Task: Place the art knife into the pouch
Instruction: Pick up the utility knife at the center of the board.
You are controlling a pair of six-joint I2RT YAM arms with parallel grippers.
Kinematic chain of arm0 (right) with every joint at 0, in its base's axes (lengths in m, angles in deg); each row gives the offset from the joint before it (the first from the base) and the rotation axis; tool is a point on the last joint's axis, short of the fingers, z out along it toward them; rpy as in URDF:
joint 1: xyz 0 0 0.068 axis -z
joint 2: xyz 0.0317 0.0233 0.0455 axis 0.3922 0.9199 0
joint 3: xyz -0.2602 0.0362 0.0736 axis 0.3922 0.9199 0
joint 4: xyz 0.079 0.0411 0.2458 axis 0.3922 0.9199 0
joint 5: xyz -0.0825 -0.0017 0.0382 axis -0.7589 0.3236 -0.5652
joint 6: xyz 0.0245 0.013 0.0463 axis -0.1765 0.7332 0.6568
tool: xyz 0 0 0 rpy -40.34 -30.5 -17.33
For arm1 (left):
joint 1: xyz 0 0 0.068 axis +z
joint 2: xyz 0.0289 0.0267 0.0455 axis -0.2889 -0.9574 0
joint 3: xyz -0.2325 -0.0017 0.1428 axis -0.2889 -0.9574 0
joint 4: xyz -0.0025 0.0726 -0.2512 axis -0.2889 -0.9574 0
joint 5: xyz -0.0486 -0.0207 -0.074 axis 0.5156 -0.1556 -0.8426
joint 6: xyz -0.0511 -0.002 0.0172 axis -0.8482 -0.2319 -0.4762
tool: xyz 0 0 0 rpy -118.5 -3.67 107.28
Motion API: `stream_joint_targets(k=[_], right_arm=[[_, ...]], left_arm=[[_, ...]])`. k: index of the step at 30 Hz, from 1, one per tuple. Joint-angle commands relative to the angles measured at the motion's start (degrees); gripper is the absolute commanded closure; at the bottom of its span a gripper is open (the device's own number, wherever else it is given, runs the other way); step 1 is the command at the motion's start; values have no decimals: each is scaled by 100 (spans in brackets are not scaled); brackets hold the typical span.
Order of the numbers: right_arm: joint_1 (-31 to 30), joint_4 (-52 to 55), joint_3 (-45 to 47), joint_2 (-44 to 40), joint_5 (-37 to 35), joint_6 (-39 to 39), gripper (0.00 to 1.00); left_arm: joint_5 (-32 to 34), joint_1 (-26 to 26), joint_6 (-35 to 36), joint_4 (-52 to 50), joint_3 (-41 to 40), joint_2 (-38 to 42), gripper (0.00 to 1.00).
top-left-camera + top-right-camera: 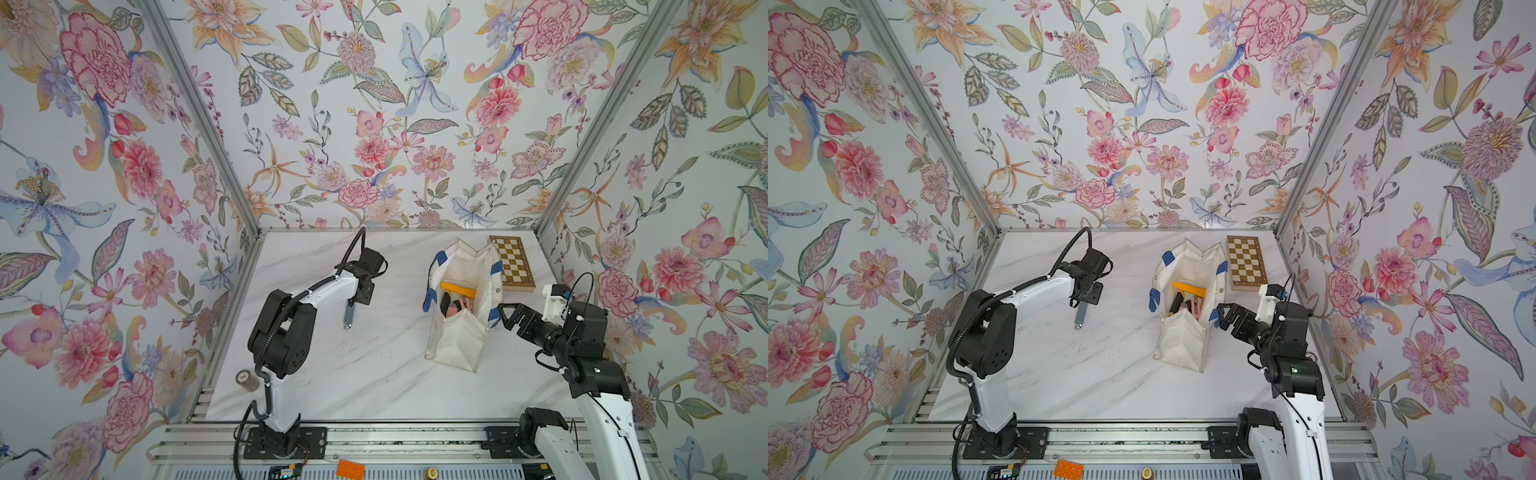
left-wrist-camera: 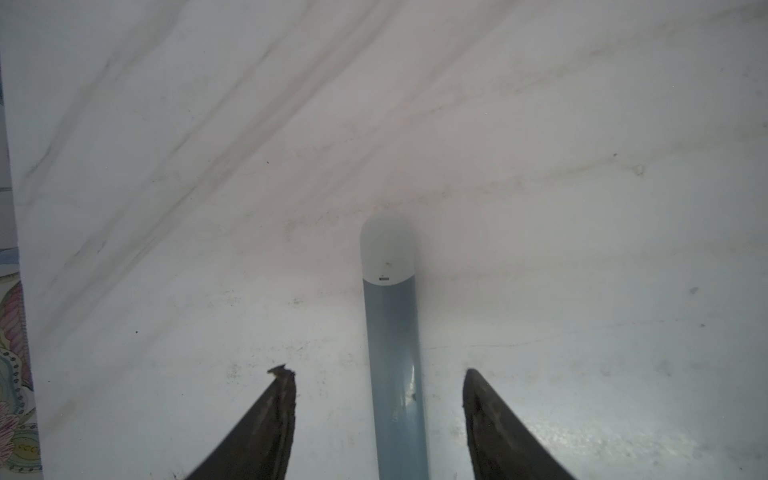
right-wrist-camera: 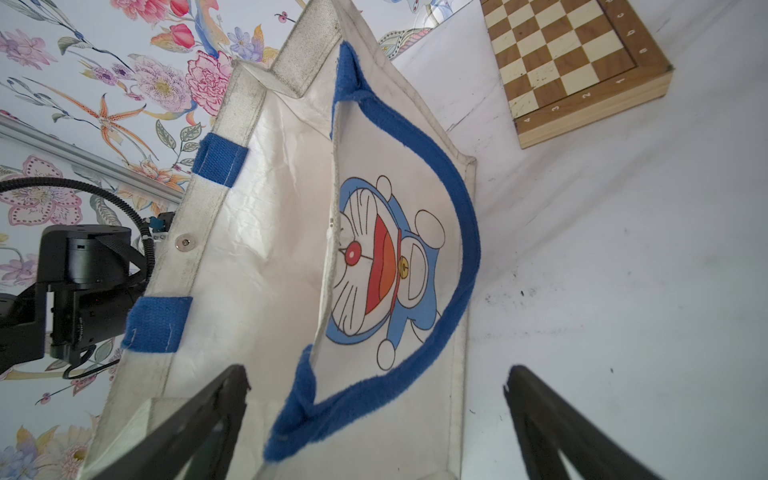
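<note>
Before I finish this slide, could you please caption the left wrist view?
Left gripper, jaws apart, above the blue-grey art knife lying on the marble table, a gap on each side.

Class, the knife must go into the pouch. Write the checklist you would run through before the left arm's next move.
1. The knife lies inside the left pincer: not ok, pincer still above it.
2. The left pincer is shut on the knife: not ok, open, gaps both sides.
3. The pouch has its mouth open: ok.
4. The right pincer grips the pouch: not ok, open beside it.
5. The knife blade is retracted: cannot tell.
</note>
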Motion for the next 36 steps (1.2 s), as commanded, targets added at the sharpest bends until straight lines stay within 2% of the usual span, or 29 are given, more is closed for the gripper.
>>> stream_joint_targets(k=[1,5,8,16,25,36], right_arm=[[41,26,-137,33,51,-102,1],[54,30,-146,34,45,-101,1],[54,37,-137,40,49,-97,1],[58,45,-137,23,44,-93,1],[73,34,-146,17,50,-83,1],[81,25,-155,60,71,-41,1]], left_arm=[[-402,148,9,190,-110,-198,35],[-750,288,119,431,-163,-319,37],[-947,406,150,521,-189,-403,42],[-1036,566,202,550,-195,-596,51],[-1087,577,268,702,-288,-651,67],[-1102,576,273,688,-226,-478,76]])
